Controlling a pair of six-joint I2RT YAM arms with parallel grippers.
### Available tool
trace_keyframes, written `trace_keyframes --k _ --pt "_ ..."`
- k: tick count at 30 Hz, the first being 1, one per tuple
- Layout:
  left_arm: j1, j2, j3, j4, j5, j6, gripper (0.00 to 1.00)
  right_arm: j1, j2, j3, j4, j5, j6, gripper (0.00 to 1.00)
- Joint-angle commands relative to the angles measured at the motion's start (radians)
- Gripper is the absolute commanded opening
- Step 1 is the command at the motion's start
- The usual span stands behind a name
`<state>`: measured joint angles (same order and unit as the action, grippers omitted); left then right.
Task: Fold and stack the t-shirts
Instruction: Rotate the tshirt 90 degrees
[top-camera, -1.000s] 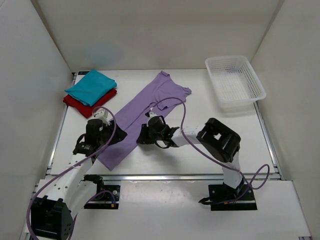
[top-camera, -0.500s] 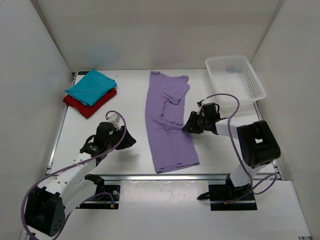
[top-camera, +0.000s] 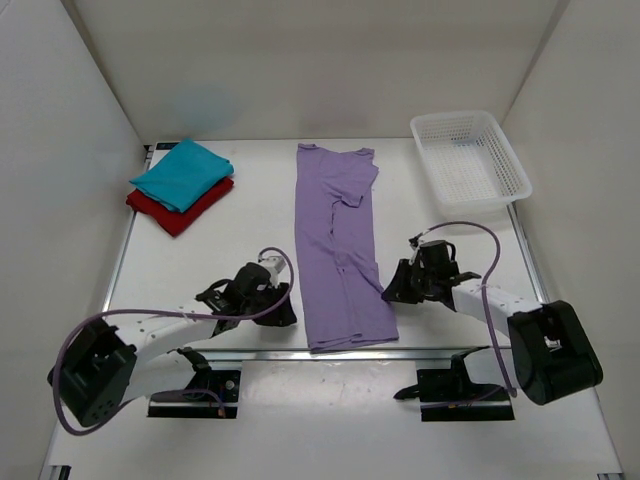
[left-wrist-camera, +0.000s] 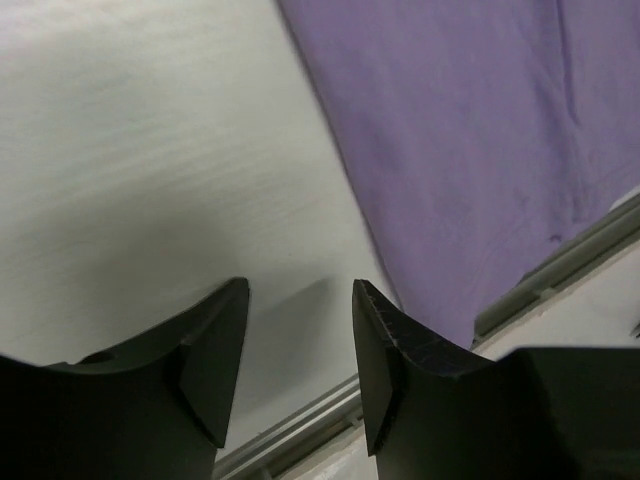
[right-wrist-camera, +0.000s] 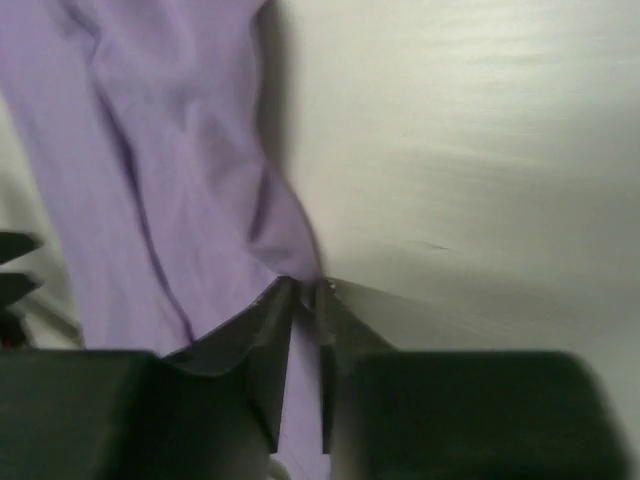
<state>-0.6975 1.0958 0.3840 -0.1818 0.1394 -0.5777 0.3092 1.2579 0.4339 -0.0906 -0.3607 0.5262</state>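
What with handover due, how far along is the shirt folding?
Done: teal shirt folded on the folded red shirt. In hand: purple shirt, a long strip; right gripper seems to pinch its right edge, left gripper open beside its left edge. Left: fold it crosswise, stack it.

R gripper (right-wrist-camera: 305, 288) near-closed, lavender shirt (right-wrist-camera: 170, 150) edge

Open table (top-camera: 250, 215) between lavender shirt (top-camera: 335, 240) and folded stack (top-camera: 182, 185); basket (top-camera: 470, 165) far right.
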Motion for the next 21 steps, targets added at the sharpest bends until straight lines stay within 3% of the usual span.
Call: trace_keyframes --k 1,5,7,11,14,21 --pt "-0.074 0.052 -0.004 0.05 -0.003 -0.011 0.56 0.056 0.081 -0.021 0.041 -0.118 0.037 0.04" --pt "-0.059 0.018 -0.042 0.045 0.044 -0.025 0.6 0.263 0.181 0.083 0.048 -0.117 0.066 0.0" --pt "-0.037 -0.064 -0.065 0.024 0.028 -0.025 0.61 0.294 0.172 0.126 0.006 -0.083 0.066 0.01" --pt "0.004 -0.161 -0.117 -0.013 0.045 -0.025 0.63 0.24 0.017 0.077 -0.07 0.015 0.067 0.28" --pt "-0.033 -0.133 -0.122 -0.041 0.04 -0.021 0.63 0.218 -0.116 -0.045 -0.098 0.002 0.107 0.43" --pt "-0.002 -0.241 -0.139 -0.126 0.051 -0.02 0.56 0.41 -0.271 -0.17 -0.19 -0.015 0.231 0.48"
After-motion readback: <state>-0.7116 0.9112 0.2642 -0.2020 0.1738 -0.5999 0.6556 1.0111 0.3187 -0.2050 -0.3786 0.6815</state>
